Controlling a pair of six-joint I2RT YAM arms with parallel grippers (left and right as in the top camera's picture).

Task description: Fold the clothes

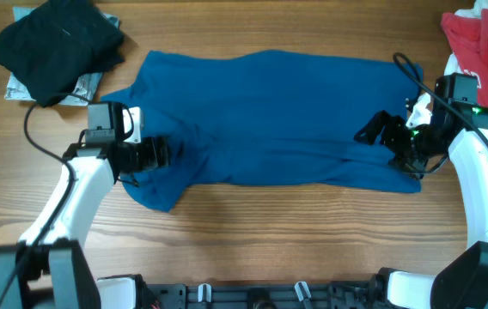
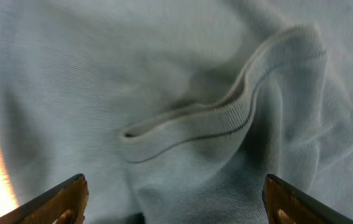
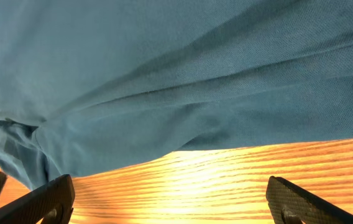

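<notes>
The large royal-blue soft fabric shirt (image 1: 270, 112) lies spread across the middle of the wooden bench (image 1: 253, 232). The left claw (image 1: 165, 154) at its left end and the right claw (image 1: 371, 130) at its lower-right edge gape empty. Seemingly between folds; next, pinch an edge cleanly.

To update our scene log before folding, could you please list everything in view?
blue shirt: one, royal blue, spread across the table's middle
black garment: one, black, bunched at the far left corner
grey patterned item: one, grey-white, partly under the black garment
red-and-white garment: one, red and white, far right corner
table: one, light wood, under everything
left gripper: one, dark, open over the shirt's left end
right gripper: one, dark, open over the shirt's near right edge
</notes>
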